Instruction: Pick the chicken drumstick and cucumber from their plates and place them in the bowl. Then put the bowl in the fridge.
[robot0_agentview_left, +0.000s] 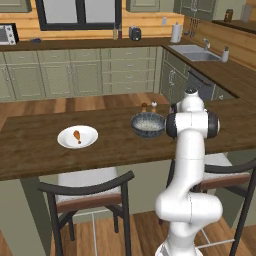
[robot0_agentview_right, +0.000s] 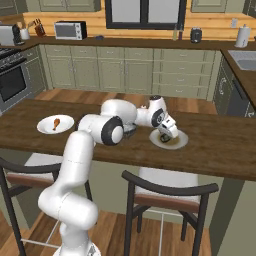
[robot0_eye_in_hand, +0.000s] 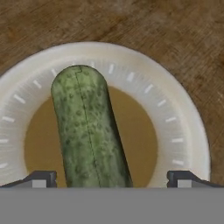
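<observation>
Where claw (robot0_eye_in_hand: 112, 180) straddles it, cucumber (robot0_eye_in_hand: 87, 127) perhaps cropped

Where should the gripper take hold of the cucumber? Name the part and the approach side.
Grip the cucumber across its middle, coming from above. It lies flat on its plate, and the open gripper already has a fingertip on either long side, so closing would pinch its narrow width.

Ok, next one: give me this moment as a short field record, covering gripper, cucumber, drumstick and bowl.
gripper: open, low over the cucumber's plate, a finger on each side of the cucumber
cucumber: lying on a plate with a brown centre, not gripped
chicken drumstick: on the white plate at the counter's left
bowl: on the counter between the plates, no food visible inside
</observation>
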